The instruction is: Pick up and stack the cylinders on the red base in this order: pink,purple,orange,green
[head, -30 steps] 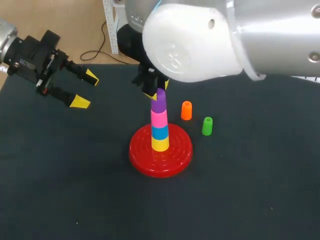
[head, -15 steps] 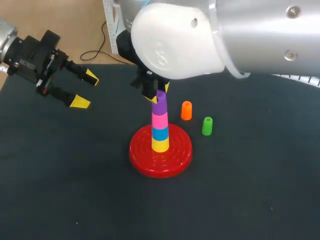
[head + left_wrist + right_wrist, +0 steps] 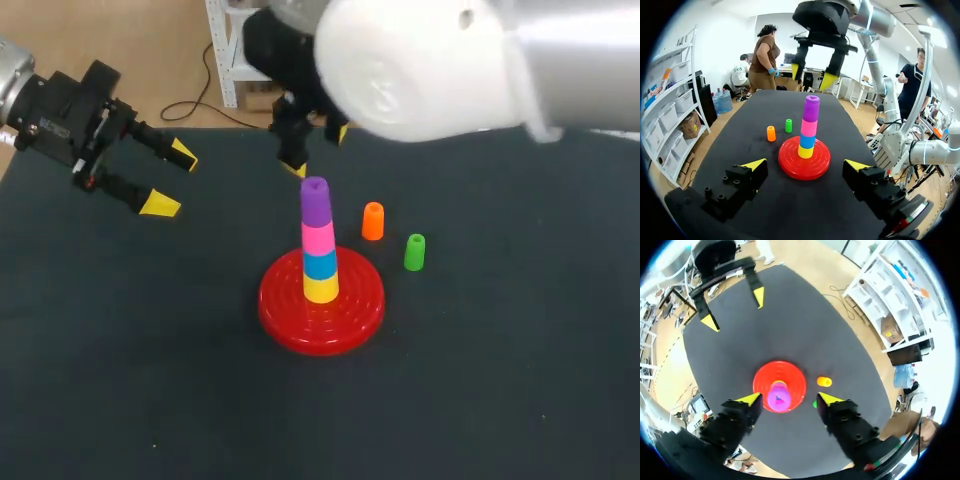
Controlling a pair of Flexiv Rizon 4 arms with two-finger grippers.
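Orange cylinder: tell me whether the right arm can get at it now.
Probably yes. The right gripper hangs open above the stack, and the orange cylinder stands upright on the table beside the base, apart from the green cylinder, with nothing over it.

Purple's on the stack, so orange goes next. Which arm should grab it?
Likely right. The right gripper hangs open just above the purple cylinder, with the orange cylinder close by on that side of the red base. The left gripper, also open, sits far off at the left edge of the table.
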